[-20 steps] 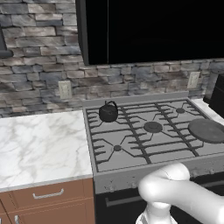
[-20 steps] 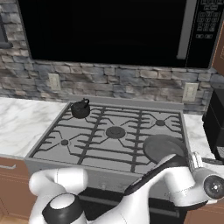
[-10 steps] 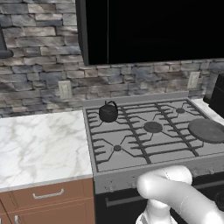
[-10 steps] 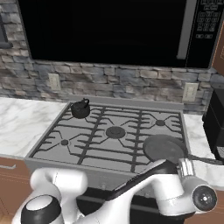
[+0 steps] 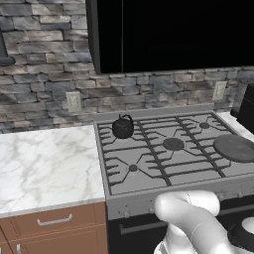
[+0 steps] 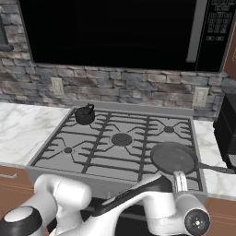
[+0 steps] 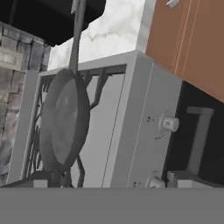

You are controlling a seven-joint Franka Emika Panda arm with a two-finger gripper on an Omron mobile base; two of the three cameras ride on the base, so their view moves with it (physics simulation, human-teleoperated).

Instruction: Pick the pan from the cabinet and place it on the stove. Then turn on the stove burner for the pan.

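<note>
You had set the pan [image 6: 174,157] flat on the stove [image 6: 92,159], over its near right burner, handle pointing right. Your pincer stood apart and empty, low before the front knobs [image 7: 168,123], likely readying the burner.

No words, numbers or brand marks are showing legibly anywhere. The microwave keypad [image 6: 219,28] is showing small pale marks too blurred to read, and the stove [image 7: 154,122] front panel is carrying faint specks beside its knobs.
</note>
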